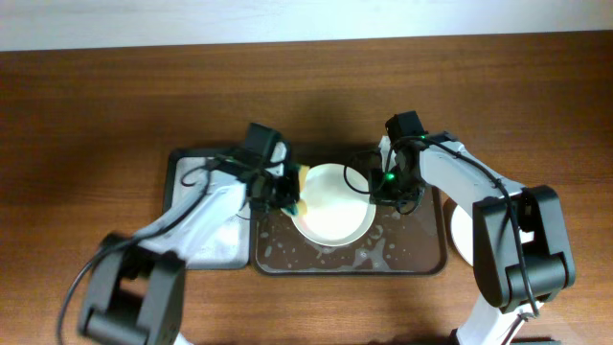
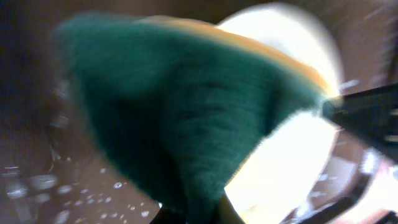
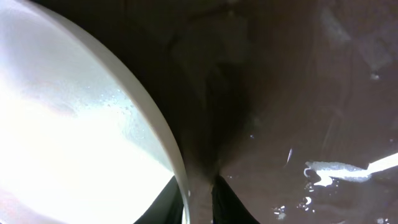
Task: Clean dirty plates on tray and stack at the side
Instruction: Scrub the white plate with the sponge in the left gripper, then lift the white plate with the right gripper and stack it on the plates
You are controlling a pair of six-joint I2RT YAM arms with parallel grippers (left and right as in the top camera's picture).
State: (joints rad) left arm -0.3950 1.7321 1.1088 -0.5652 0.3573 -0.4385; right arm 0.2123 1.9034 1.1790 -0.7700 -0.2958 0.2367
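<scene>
The dark brown tray (image 1: 414,261), wet with suds, lies about in the middle of the table (image 1: 77,125), and one white plate (image 1: 330,218) lies on it. The left gripper (image 1: 291,197) is pinching a green and yellow sponge (image 1: 303,190) at the left rim of this plate, while the right gripper (image 1: 381,188) is pressed on the right rim. A second white plate (image 1: 461,235) lies just beside the tray toward the table's right edge, partly hidden by the right arm, and a smaller white-bottomed tray (image 1: 215,244) is at its left side.
</scene>
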